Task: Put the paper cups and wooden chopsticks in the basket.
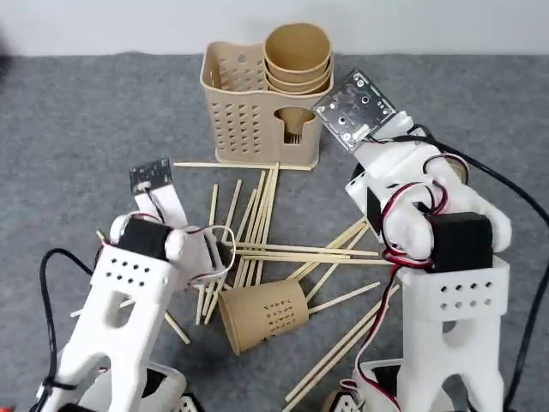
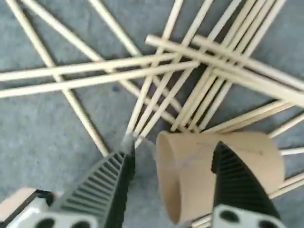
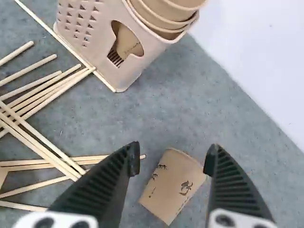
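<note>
Cup (image 2: 190, 180) lying amid chopsticks (image 2: 95, 78) under left gripper's (image 2: 174, 149) parted jaws; second cup (image 3: 173, 190) under right gripper's (image 3: 173, 148) parted jaws.

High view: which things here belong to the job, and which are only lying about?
Job:
basket
stacked paper cups inside it
paper cup on its side
second paper cup by the right tool
wooden chopsticks, loose

Not job:
grey mat
white wall

Near left, the left arm (image 1: 129, 287) sits low with its wrist bent downward, and the left gripper (image 2: 175, 151) has its jaws spread wide. Near right, the right arm (image 1: 446, 257) stands taller, wrist pitched forward and down. The right gripper (image 3: 173, 149) also gapes wide.
</note>
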`<action>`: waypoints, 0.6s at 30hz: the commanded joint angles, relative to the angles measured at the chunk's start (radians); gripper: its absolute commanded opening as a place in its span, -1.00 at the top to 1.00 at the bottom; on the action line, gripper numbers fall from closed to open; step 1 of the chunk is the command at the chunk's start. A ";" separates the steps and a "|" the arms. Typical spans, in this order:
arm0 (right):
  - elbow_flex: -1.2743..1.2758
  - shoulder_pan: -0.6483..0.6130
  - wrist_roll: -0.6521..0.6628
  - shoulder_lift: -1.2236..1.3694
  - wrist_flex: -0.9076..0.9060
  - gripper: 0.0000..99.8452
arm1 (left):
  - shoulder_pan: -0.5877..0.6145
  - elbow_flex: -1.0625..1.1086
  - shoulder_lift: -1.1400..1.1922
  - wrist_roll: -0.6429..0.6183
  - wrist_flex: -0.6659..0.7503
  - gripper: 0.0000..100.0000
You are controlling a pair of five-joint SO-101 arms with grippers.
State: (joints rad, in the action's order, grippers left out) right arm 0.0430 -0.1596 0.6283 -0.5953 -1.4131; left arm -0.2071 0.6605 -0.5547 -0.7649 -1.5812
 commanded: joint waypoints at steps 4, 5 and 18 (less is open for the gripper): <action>-0.043 0.015 0.008 0.001 0.019 0.53 | -0.011 -0.045 0.014 -0.092 0.008 0.49; -0.043 0.015 0.008 0.001 0.019 0.53 | -0.011 -0.045 0.014 -0.107 0.008 0.49; -0.031 0.016 0.009 0.002 0.076 0.53 | -0.107 -0.007 0.006 -0.446 0.057 0.50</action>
State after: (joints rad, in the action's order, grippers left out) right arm 0.0430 -0.1519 0.6283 -0.5953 -1.3564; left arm -0.2654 0.6605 -0.5409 -1.1592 -1.5489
